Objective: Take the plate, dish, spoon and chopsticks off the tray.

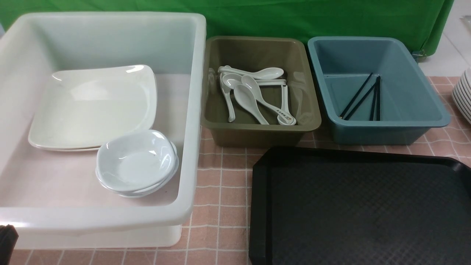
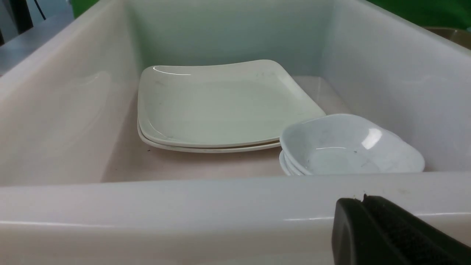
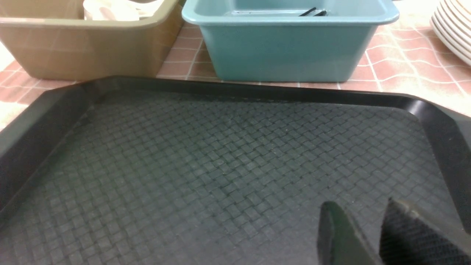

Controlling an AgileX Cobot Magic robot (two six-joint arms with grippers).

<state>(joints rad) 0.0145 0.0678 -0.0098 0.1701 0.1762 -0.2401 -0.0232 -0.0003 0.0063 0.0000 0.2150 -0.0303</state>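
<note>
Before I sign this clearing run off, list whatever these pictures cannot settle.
- Black textured plastic tray: its near and right parts are cut off by the frame in the front and right wrist views.
- Stack of round white plates: cropped by the right edge; count unreadable.
- Black chopsticks: right wrist view shows only tips over the blue plastic tub rim.
- Left gripper: only a corner shows.

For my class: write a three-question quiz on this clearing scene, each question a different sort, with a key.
1. True or false: the tray still holds tableware.
2. Which tub holds the chopsticks? A white B olive C blue
3. Fill in: in the white tub, the stacked dishes sit beside the ____.

Key: 1 false, its visible surface is bare. 2 C, the blue tub; the spoons lie in the olive tub. 3 plates.
</note>
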